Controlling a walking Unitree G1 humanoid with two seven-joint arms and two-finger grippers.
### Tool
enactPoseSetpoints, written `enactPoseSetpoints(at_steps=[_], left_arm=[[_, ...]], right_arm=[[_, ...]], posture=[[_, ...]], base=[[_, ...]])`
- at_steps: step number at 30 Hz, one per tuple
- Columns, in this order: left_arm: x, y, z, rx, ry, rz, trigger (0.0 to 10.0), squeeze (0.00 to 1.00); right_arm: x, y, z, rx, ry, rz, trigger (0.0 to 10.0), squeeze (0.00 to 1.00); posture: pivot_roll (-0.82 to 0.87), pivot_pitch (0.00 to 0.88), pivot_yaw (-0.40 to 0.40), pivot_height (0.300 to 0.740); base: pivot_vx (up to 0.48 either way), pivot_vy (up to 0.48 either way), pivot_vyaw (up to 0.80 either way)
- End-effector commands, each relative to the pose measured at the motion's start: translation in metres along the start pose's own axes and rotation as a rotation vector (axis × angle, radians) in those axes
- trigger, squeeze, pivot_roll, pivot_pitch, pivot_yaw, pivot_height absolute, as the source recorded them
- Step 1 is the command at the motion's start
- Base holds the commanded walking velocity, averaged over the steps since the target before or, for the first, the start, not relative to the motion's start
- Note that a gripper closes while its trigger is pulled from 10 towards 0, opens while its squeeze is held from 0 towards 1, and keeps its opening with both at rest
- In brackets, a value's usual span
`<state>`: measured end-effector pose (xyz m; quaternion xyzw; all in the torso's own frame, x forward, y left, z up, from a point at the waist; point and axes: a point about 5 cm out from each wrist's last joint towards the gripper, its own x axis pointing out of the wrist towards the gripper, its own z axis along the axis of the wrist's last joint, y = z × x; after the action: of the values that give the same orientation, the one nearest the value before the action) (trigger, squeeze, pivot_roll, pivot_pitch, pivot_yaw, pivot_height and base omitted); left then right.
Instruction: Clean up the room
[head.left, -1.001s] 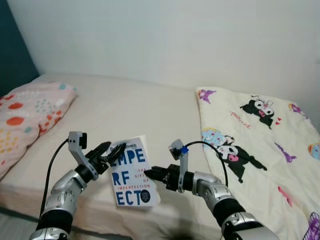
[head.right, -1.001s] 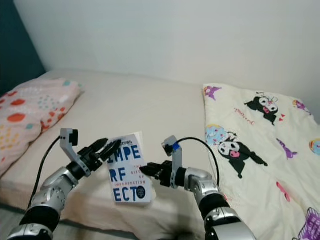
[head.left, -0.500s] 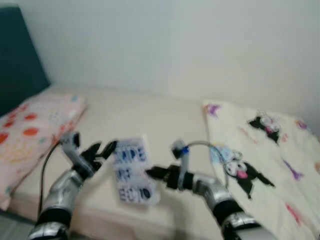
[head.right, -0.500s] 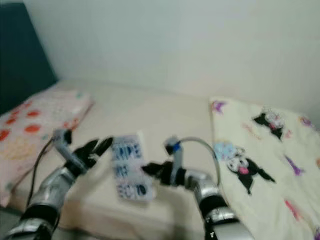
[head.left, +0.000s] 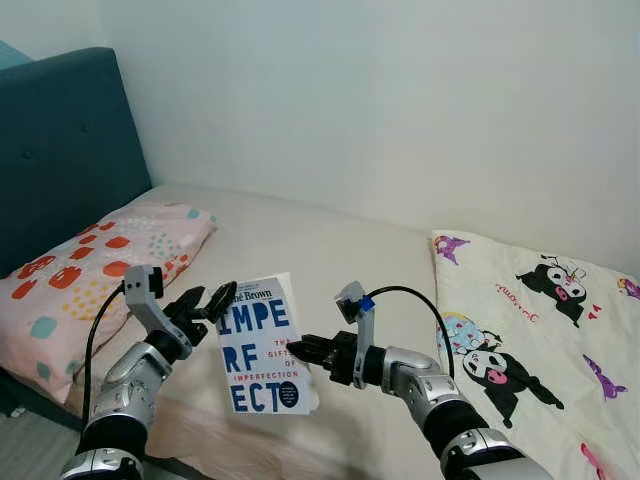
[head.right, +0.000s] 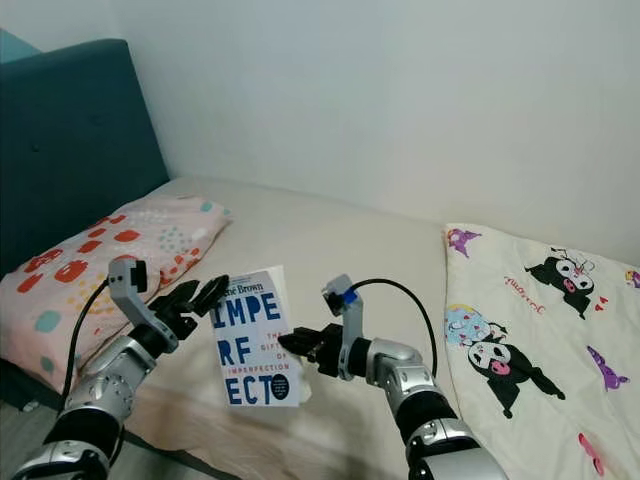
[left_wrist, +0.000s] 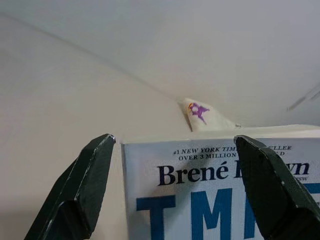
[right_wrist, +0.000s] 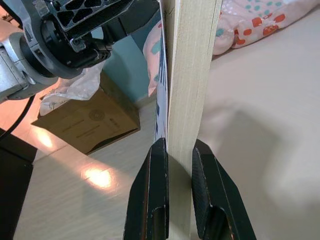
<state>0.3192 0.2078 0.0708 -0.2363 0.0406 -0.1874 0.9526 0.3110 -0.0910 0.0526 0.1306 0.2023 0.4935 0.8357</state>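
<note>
Right gripper (head.left: 300, 349) pinching upright book (head.left: 262, 346) by one edge, left gripper (head.left: 213, 300) spread beside its top corner: thin grip risking book pivoting or slipping onto bed (head.left: 330, 250).

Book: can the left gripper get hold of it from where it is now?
Not without moving and turning first. The left gripper is open at the top corner of the book, nothing between them. The right gripper is shut on the book's other edge, holding it upright above the bed.
</note>
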Motion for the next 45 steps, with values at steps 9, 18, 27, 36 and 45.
enactPoseSetpoints(at_steps=[9,18,27,36,45], left_arm=[[0.003,-0.008,0.003,0.039,-0.001,-0.077,10.0,0.00],[0.005,-0.015,0.028,0.089,-0.036,-0.213,10.0,0.00],[-0.018,-0.004,0.048,-0.015,-0.069,-0.348,10.0,0.00],[-0.029,-0.031,0.027,-0.139,0.016,-0.596,10.0,0.00],[-0.031,-0.051,0.038,-0.162,-0.020,-0.755,10.0,0.00]], right_arm=[[-0.008,0.001,0.006,0.001,-0.059,0.069,10.0,0.00],[-0.030,-0.013,0.014,-0.028,-0.054,0.045,10.0,0.00],[-0.083,-0.027,0.064,0.114,-0.505,0.110,10.0,0.00],[-0.070,0.011,0.071,0.129,-0.527,0.418,10.0,0.00],[-0.055,0.020,0.032,0.029,-0.151,0.430,10.0,0.00]], posture=[[0.05,0.000,-0.052,0.740],[0.05,0.000,-0.049,0.740],[0.04,0.000,-0.036,0.740],[0.03,0.000,-0.030,0.740],[0.03,0.000,-0.033,0.740]], base=[[0.000,0.000,0.00],[0.000,0.000,0.00],[0.000,0.000,0.00],[0.000,0.000,0.00],[0.000,0.000,0.00]])
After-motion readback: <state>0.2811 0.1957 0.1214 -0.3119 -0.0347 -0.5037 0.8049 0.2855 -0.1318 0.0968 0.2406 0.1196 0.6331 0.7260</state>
